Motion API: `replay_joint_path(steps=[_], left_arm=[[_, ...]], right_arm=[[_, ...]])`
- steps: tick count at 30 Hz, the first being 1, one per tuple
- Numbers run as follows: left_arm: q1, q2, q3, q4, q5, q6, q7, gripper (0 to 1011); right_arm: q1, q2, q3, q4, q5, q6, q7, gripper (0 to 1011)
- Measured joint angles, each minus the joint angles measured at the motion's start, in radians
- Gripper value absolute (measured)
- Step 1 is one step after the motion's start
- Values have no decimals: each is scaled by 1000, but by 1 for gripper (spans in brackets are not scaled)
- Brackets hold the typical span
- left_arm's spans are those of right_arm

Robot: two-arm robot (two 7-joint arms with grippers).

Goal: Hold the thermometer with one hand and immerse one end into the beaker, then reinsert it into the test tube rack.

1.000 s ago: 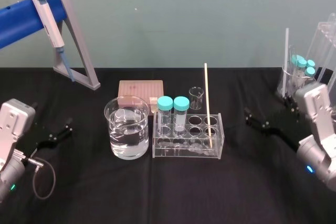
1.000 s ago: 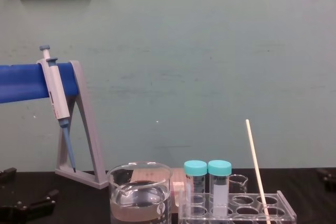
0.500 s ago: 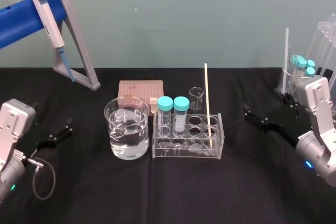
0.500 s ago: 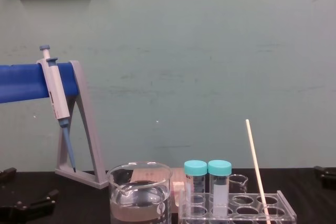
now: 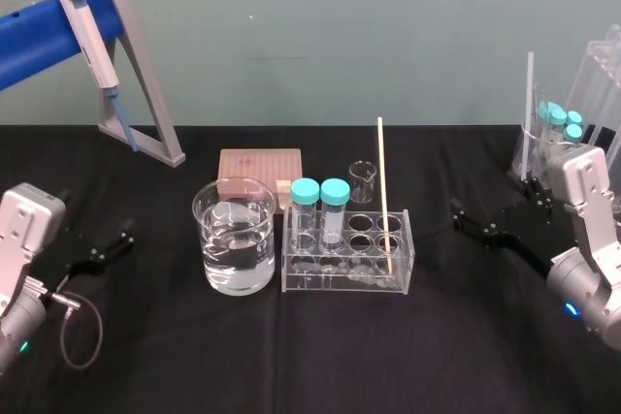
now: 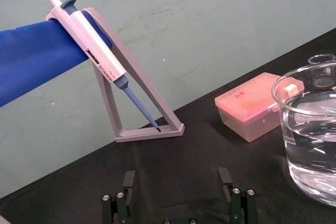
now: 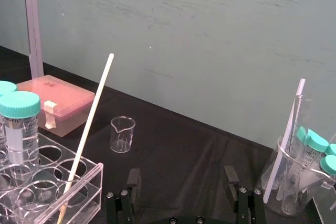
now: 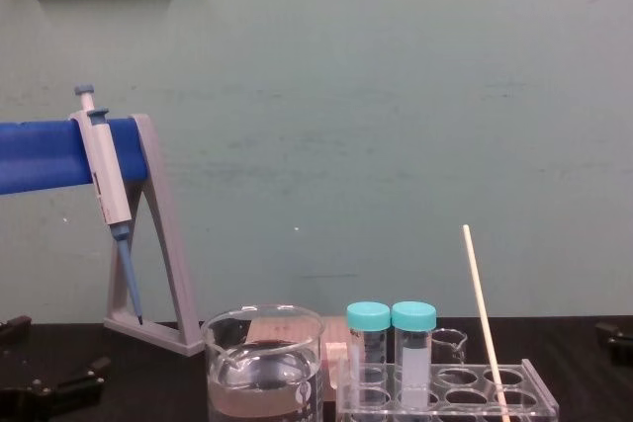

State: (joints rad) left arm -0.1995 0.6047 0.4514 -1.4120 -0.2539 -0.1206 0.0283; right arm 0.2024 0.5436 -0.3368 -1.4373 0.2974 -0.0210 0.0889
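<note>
The thermometer (image 5: pixel 384 191), a thin cream-white rod, stands slightly tilted in a right-hand hole of the clear test tube rack (image 5: pixel 340 280); I also see the thermometer (image 8: pixel 483 313) (image 7: pixel 92 114) in the chest and right wrist views. Left of the rack stands the beaker (image 5: pixel 234 237), half full of clear liquid. My right gripper (image 7: pixel 181 178) is open and empty, low over the cloth to the right of the rack, also seen as the right gripper (image 5: pixel 491 193) from the head. My left gripper (image 6: pixel 177 178) rests open and empty at the far left, well left of the beaker (image 6: pixel 310 135).
Two teal-capped tubes (image 5: pixel 320 203) stand in the rack's left holes. Behind are a pink tip box (image 5: pixel 259 169) and a tiny glass beaker (image 5: pixel 362 181). A pipette (image 5: pixel 92 41) hangs on its blue-and-grey stand at back left. A glass holder with capped tubes (image 5: pixel 558 133) stands at far right.
My right arm's wrist has shifted slightly, up and then back down, while its fingers stay to the right of the rack. Nothing else has moved.
</note>
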Motion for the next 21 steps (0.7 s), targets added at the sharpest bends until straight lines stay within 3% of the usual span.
replay_joint_path(steps=[21], left_arm=[[0, 0, 0, 0, 0, 0, 0, 1004]], right_arm=[[-13, -11, 16, -8, -18, 7, 12, 1003]])
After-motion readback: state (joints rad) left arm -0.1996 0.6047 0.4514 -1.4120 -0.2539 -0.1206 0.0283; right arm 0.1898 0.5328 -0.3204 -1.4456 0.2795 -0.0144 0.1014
